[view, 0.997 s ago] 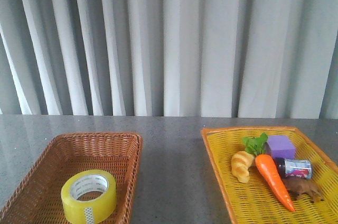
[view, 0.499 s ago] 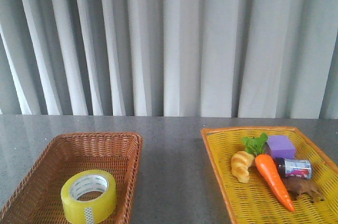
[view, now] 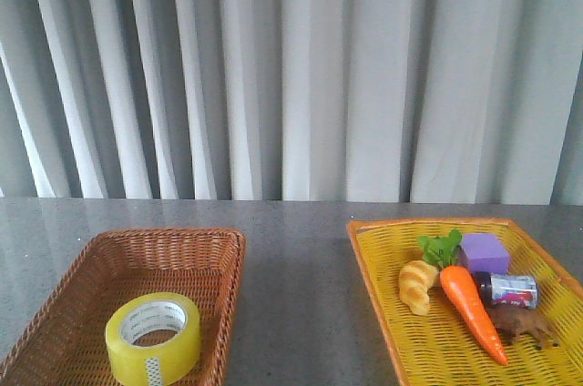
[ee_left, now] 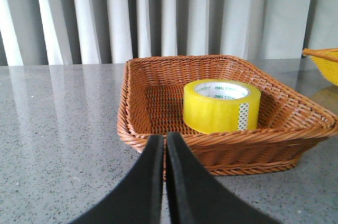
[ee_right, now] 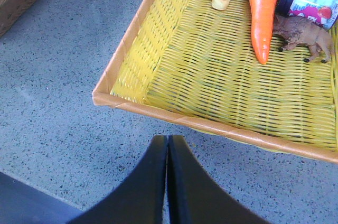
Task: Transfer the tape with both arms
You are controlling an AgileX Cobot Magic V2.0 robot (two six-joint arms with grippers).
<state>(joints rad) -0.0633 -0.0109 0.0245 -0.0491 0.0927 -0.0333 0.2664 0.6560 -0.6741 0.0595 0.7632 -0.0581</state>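
The yellow tape roll (view: 153, 338) lies flat in the brown wicker basket (view: 228, 259) at the front left; it also shows in the left wrist view (ee_left: 222, 106), inside the basket (ee_left: 158, 139). My left gripper (ee_left: 165, 138) is shut and empty, low over the table just outside the basket's rim, short of the tape. My right gripper (ee_right: 168, 139) is shut and empty over the grey table, just outside the near rim of the yellow tray (ee_right: 174, 121). Neither arm shows in the front view.
The yellow woven tray (view: 364, 263) at the right holds a croissant (view: 417, 286), a carrot (view: 472, 311), a purple block (view: 483, 251), a small can (view: 508, 290) and a brown toy animal (view: 524, 327). Grey curtains hang behind the table.
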